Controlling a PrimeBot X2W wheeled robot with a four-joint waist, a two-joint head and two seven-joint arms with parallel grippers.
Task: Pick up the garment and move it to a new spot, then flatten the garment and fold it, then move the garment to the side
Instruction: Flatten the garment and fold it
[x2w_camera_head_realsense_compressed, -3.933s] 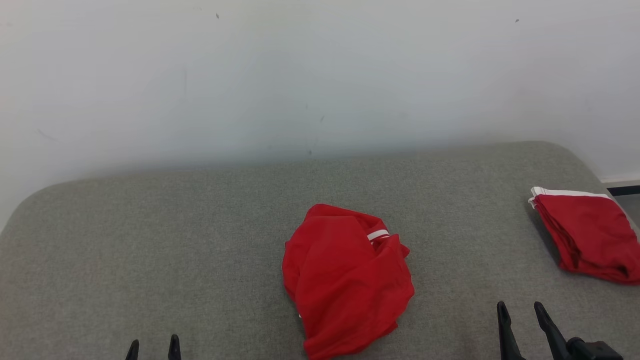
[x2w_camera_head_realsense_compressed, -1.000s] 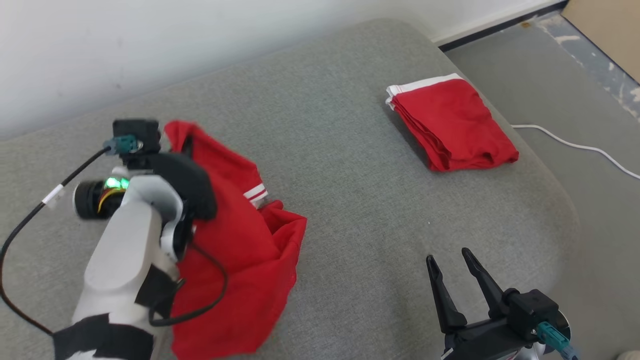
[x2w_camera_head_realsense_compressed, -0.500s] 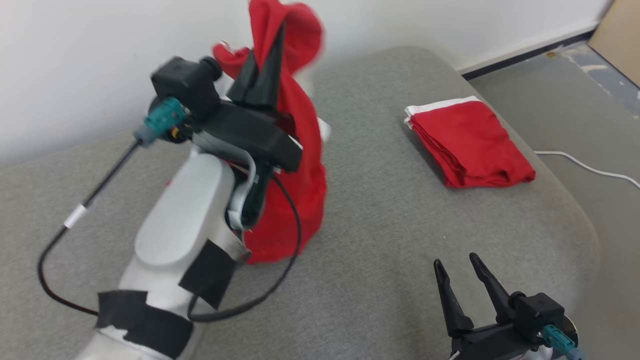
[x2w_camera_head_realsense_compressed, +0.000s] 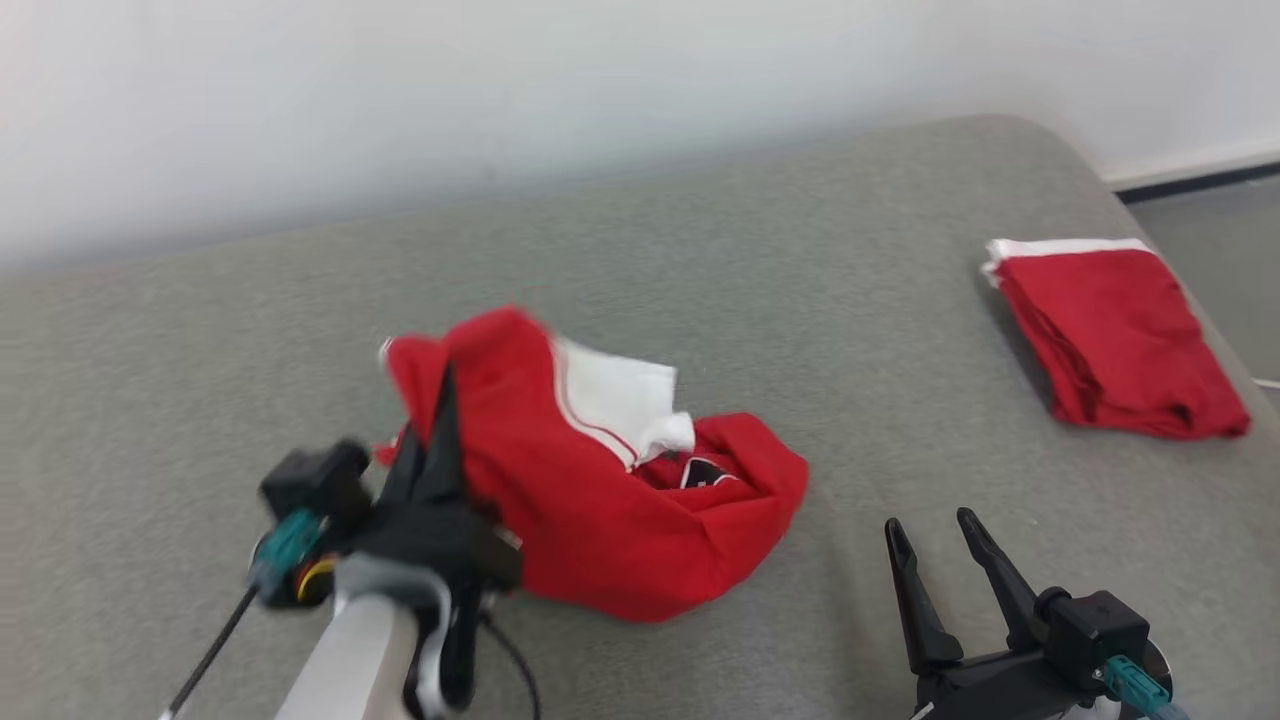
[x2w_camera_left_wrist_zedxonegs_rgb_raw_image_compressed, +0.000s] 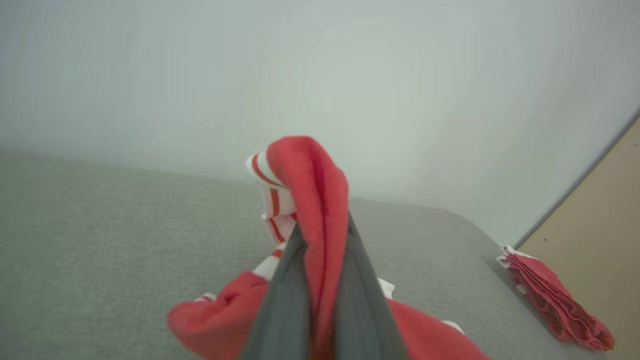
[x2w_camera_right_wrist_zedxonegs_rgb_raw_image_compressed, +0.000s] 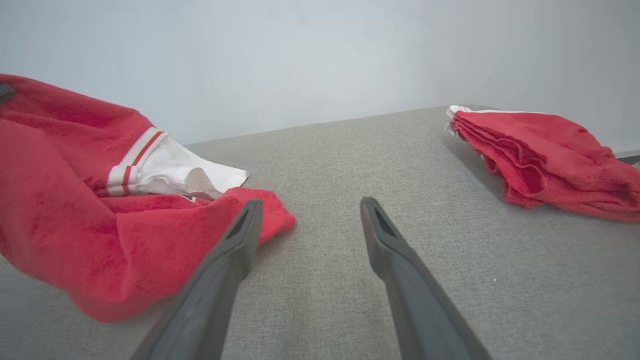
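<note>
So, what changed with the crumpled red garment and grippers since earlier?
The left gripper shut on the red garment, lifted it, then lowered it back onto the grey cushion, still pinching a fold. The right gripper stayed open and empty; the folded garment stayed put.

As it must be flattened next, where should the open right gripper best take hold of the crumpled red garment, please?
I would take the loose red corner at the garment right end, coming in low from the right gripper side. That edge lies bunched on the cushion, and the left gripper pinches the opposite end.
</note>
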